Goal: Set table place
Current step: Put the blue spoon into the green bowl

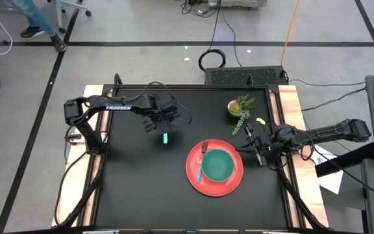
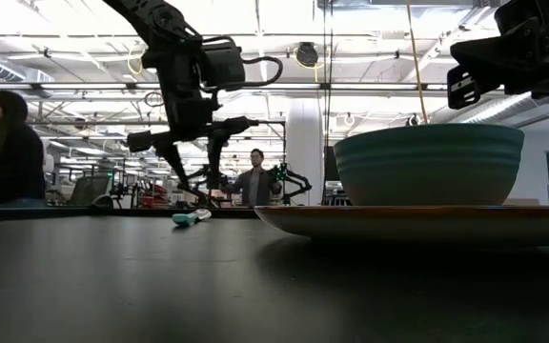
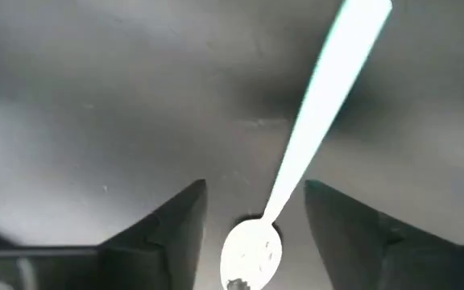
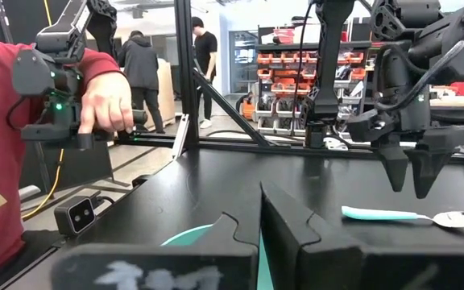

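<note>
Teal bowl point(image 1: 219, 165) sits on the red plate point(image 1: 196, 179).

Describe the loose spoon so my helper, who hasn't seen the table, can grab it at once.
On the black table, look left of the red plate holding the teal bowl. The spoon lies alone there on the bare top, just below the open left tool. Unlike the utensil on the plate, it touches nothing and has a teal handle with a shiny metal end.
</note>
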